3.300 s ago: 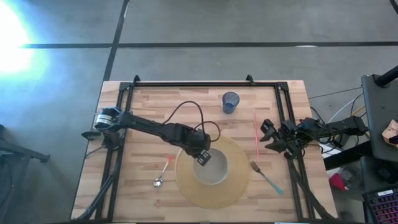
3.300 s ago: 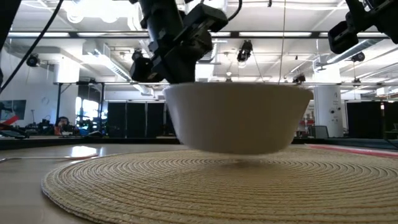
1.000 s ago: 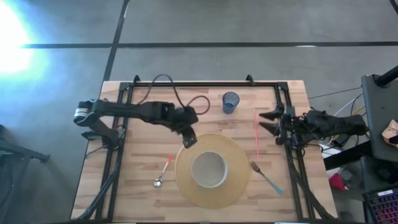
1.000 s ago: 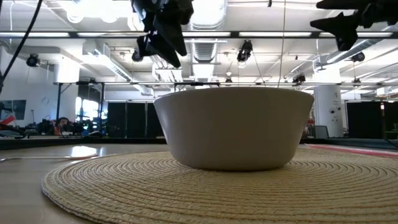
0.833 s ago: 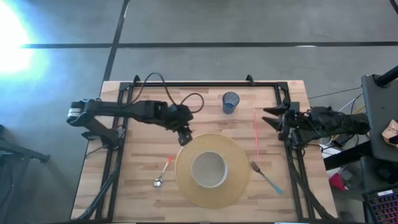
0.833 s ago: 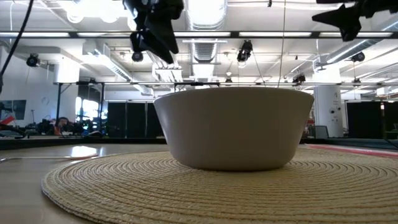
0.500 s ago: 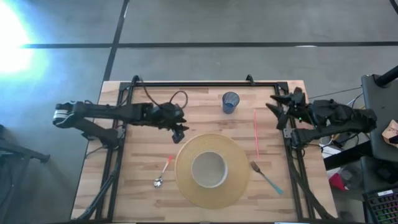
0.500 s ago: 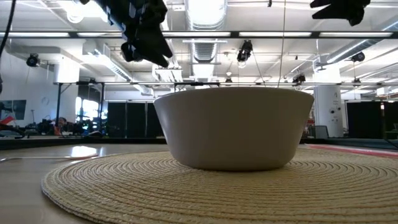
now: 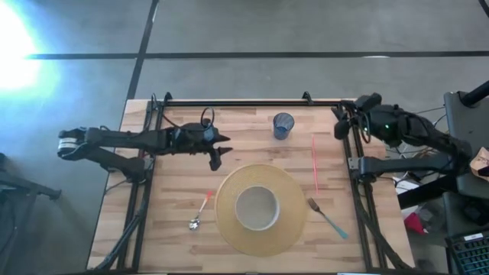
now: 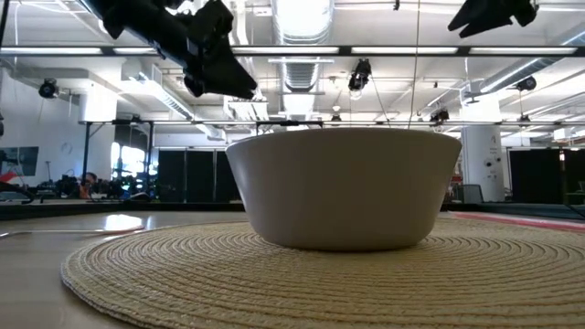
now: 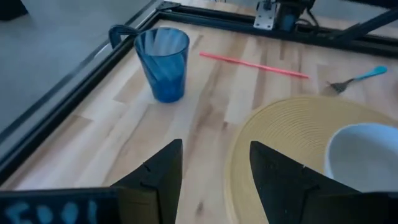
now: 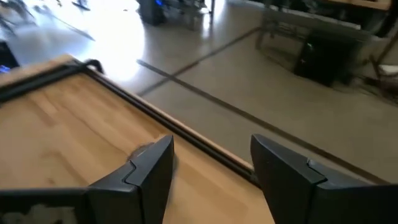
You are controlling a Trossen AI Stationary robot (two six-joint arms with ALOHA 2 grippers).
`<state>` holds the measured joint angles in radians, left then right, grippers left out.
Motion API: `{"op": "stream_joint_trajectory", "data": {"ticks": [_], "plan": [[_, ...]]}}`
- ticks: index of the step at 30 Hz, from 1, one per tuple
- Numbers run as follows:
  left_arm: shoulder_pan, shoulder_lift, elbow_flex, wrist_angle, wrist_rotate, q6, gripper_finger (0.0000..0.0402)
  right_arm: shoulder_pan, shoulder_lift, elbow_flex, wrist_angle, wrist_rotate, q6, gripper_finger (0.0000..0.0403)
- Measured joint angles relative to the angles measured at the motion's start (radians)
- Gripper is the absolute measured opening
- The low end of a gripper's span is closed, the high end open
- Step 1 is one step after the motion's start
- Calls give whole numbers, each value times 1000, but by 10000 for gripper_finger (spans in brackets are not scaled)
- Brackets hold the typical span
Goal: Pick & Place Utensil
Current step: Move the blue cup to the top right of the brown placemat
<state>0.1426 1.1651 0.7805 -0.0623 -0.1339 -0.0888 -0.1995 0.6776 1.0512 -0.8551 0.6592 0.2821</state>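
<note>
Right now your left gripper (image 9: 216, 153), empty and spread, hovers near the spoon (image 9: 200, 211); the right gripper (image 9: 341, 122), also spread, waits aside

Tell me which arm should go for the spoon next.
Left. The left gripper hangs open and empty on the spoon's side of the woven placemat. The right gripper, also open, sits at the table's far right corner, with placemat and bowl between.

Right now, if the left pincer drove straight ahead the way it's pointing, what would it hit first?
Probably bare table. The open left pincer aims between the blue cup and the woven placemat; the pink straw lies farther along. Depth is uncertain.
</note>
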Motion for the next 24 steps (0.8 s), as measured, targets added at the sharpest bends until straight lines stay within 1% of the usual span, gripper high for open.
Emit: {"op": "stream_joint_trajectory", "data": {"ticks": [4, 9, 12, 14, 17, 24], "plan": [[47, -1, -8, -1, 0, 14, 178, -160, 56, 32, -3, -134, -49, 211], [116, -4, -9, -1, 0, 15, 178, -382, 165, 55, -3, -361, -86, 211], [150, -4, -9, -12, 0, 15, 178, -481, 235, 58, -3, -478, -99, 211], [166, -5, -9, -26, 0, 15, 178, -529, 280, 58, -2, -538, -100, 211], [179, -5, -9, -49, 0, 15, 178, -566, 353, 58, -2, -585, -100, 211], [181, -5, -9, -52, 1, 15, 178, -577, 537, 98, -3, -599, -117, 211]]}}
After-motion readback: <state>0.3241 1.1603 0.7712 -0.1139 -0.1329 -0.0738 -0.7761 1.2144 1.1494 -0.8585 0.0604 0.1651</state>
